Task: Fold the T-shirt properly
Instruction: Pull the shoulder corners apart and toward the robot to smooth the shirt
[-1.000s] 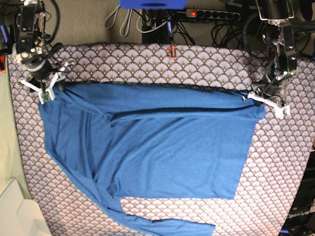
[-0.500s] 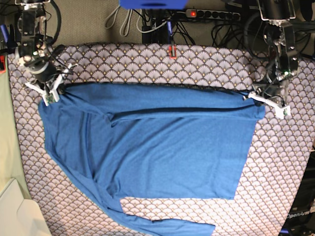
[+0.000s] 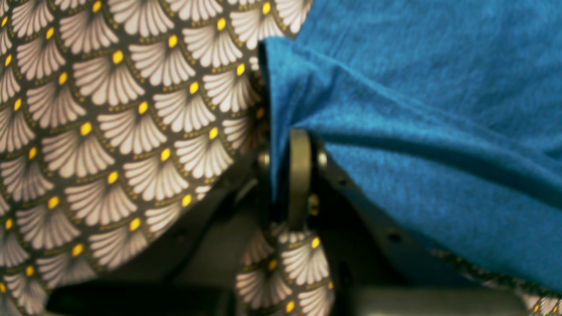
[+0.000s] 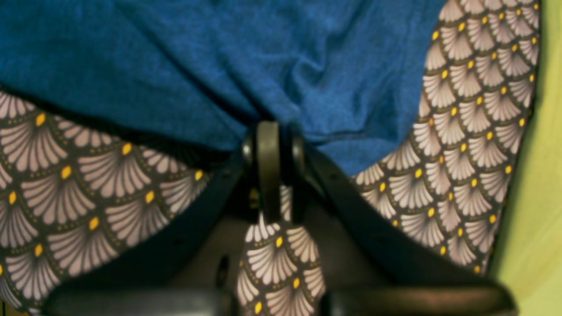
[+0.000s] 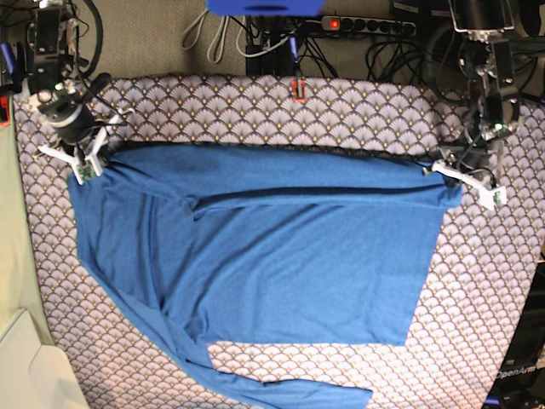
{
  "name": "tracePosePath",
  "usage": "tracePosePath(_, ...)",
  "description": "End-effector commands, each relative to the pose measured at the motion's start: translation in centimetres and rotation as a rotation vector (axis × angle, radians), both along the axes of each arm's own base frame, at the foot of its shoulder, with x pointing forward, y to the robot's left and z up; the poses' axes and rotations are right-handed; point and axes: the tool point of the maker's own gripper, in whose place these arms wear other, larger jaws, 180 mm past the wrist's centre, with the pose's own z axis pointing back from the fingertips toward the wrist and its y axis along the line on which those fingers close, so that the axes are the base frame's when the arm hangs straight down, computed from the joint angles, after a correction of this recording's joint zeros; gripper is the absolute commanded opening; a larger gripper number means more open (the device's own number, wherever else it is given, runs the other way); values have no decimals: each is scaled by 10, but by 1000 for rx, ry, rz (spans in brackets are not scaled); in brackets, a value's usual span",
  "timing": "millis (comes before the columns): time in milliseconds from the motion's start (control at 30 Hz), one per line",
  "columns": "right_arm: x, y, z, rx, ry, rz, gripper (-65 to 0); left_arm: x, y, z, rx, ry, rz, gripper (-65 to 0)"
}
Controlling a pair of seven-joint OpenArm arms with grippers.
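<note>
We have the T-shirt (image 5: 264, 256) spread flat on the scallop-patterned tablecloth (image 5: 255, 111) covering the bench, filling the middle of the frame. Our right end effector (image 5: 88, 162), upper left, is pinching one top corner; our left end effector (image 5: 464, 177), upper right, is pinching the other. We judge the top edge is still being straightened: next, pull both corners slightly to flatten the shirt, then let go of them there.

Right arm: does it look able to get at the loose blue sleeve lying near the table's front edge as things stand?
Probably not right now. The right hand is shut on the far corner of the plain medium-blue knit T-shirt, and the sleeve lies at the opposite edge. Nothing blocks the path, but it would have to let go first.
</note>
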Motion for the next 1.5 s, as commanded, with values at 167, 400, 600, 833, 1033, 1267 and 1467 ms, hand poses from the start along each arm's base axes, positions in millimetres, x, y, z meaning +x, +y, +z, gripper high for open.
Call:
tracePosePath(167, -2, -10, 9, -29, -17, 20, -650, 1, 8, 8, 14, 39, -13, -647)
tracePosePath(400, -20, -12, 0, -43, 28, 33, -650, 4, 1, 25, 30, 2, -41, -647)
tracePosePath(600, -37, -2, -5, -24, 67, 99, -650, -2, 4, 33, 61, 13, -68, -647)
tracePosePath(833, -56, 8, 3, 15, 32, 126, -650, -14, -1, 29, 56, 64, -87, -647)
tracePosePath(1033, -66, 8, 7, 7, 39, 134, -650, -24, 3, 40, 75, 46, -81, -647)
tracePosePath(1267, -80, 10, 3, 20, 53, 143, -650, -32, 11, 42, 112, 65, -97, -647)
tracePosePath(1467, -87, -3, 4, 6, 57, 114, -650, -46, 15, 35, 124, 104, -103, -647)
